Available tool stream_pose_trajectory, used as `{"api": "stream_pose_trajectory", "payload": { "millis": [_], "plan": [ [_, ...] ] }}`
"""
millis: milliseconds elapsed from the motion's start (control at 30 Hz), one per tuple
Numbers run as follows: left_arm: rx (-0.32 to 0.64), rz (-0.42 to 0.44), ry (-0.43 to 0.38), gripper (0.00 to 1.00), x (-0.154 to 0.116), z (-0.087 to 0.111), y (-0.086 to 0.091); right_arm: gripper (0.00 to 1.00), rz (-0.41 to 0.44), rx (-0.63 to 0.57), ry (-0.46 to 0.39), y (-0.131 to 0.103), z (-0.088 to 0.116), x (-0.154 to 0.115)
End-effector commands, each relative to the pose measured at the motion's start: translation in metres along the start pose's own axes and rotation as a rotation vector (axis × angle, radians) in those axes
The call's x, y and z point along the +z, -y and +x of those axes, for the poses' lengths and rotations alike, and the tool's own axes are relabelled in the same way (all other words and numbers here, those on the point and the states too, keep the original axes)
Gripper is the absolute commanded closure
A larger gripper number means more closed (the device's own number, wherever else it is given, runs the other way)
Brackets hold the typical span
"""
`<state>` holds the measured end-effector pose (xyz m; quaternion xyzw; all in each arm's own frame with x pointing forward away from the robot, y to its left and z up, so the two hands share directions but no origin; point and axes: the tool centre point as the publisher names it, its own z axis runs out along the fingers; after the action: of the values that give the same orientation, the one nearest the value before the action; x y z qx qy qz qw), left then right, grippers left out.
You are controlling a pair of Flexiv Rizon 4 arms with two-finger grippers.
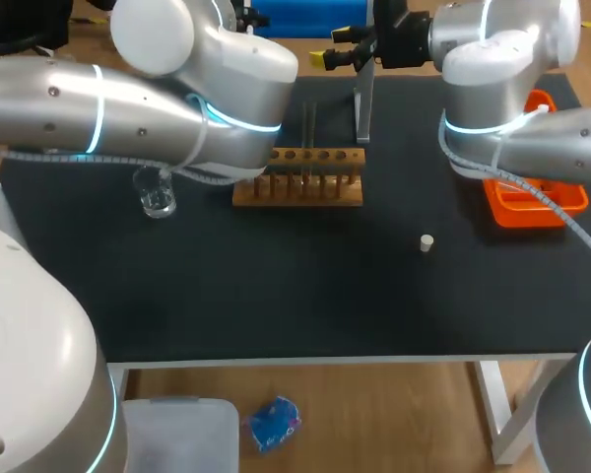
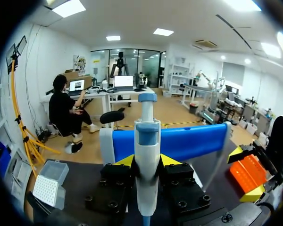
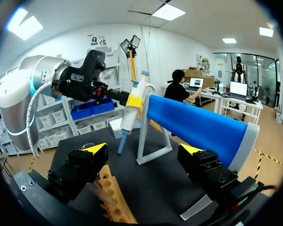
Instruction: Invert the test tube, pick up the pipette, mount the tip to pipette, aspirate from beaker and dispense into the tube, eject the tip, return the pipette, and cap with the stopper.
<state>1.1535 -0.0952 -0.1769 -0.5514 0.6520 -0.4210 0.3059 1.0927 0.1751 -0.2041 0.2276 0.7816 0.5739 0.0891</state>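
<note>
Pipette (image 2: 147,141) stands upright in my left gripper (image 2: 147,162), clamped from both sides, over the table's far side near the stand (image 3: 153,136). My right gripper (image 3: 142,150) hangs spread wide, holding nothing, above the rack (image 3: 115,197). Beaker (image 1: 158,192) sits left, stopper (image 1: 426,242) nearer, right.

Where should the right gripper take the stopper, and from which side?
Across its round side, straight down from above. The stopper looks like a short white plug standing alone on the black table, well apart from the rack and orange tray, so there is room on both sides; it sits too low for a sideways approach. The right gripper is open and empty.
</note>
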Motion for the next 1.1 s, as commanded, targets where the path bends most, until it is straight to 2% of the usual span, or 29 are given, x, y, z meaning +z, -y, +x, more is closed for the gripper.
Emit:
{"api": "stream_pose_trajectory", "payload": {
  "millis": [33,1100],
  "plan": [
    [0.003,-0.009,0.008,1.00,0.004,0.001,0.002,0.00,0.000,0.000,-0.001,0.000,0.000,0.000],
    [0.003,-0.039,0.026,1.00,0.021,-0.003,-0.007,0.00,0.000,0.000,-0.001,0.000,0.000,0.000]
  ]
}}
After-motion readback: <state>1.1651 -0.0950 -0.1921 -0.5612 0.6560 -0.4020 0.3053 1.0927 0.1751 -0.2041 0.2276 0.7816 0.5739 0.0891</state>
